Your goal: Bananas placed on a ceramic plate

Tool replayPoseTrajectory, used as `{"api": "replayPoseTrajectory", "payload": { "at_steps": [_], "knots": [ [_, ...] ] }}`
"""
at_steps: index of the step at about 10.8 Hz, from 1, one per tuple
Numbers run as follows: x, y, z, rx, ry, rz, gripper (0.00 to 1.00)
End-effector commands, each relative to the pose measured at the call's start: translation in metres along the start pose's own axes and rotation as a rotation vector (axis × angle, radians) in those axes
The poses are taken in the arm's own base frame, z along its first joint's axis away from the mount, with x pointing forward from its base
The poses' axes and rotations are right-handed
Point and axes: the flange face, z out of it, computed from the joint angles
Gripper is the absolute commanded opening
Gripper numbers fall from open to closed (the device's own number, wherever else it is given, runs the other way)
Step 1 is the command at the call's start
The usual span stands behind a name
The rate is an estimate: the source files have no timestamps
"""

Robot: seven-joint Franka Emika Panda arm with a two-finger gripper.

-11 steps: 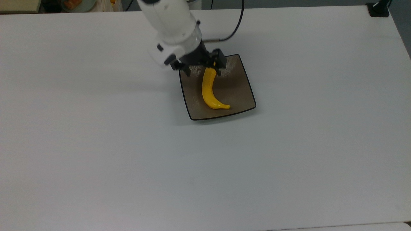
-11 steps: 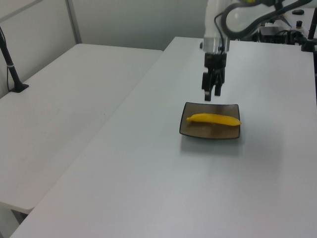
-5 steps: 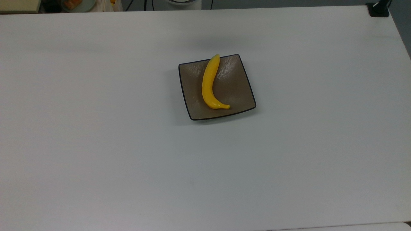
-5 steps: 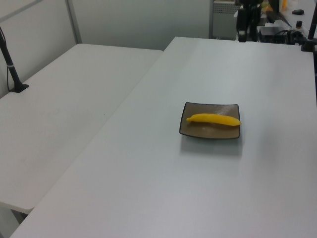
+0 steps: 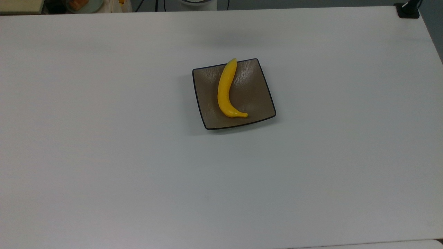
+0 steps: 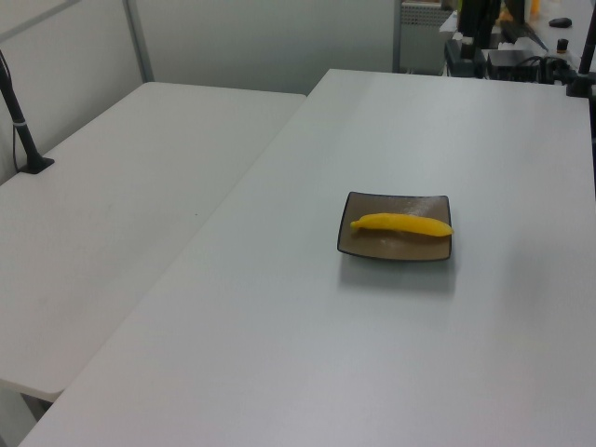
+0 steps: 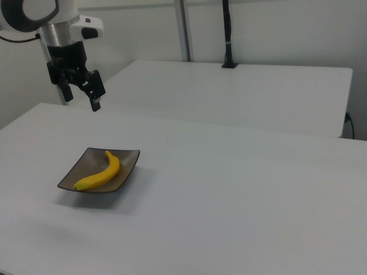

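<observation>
While the banana (image 5: 225, 91) lies inside the ceramic plate (image 5: 254, 93), the pincer (image 7: 80, 94) hangs in the air well apart from both, up at the right view's far left, with its two dark fingers (image 7: 96, 91) spread wide and nothing between them. Seen in the top view, the banana runs from the plate's far edge, where its tip just overlaps the dark rim, down to a blunt end that curls toward the top view's right near the plate's near edge; its belly bows toward the top view's left. Across the left view, the banana (image 6: 402, 224) lies lengthwise over the plate (image 6: 358, 245), its ends close to the plate's left and right sides. From the right view, the banana (image 7: 99, 172) rests diagonally on the square grey-brown plate (image 7: 129, 157), which sits flat on the white bench (image 5: 104, 155). A second white bench (image 6: 102, 214) stands beside it at the left view's left, carrying a black post (image 6: 20, 116) on a small foot.
</observation>
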Motion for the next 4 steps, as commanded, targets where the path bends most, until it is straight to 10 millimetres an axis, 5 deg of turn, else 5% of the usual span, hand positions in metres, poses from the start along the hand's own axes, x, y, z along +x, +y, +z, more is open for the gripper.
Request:
{"api": "replayPoseTrajectory", "payload": {
  "at_steps": [1, 4],
  "knots": [
    [0.024, -0.020, 0.020, -0.023, 0.067, -0.161, 1.00],
    [0.036, -0.033, 0.045, -0.071, 0.052, -0.205, 1.00]
  ]
}}
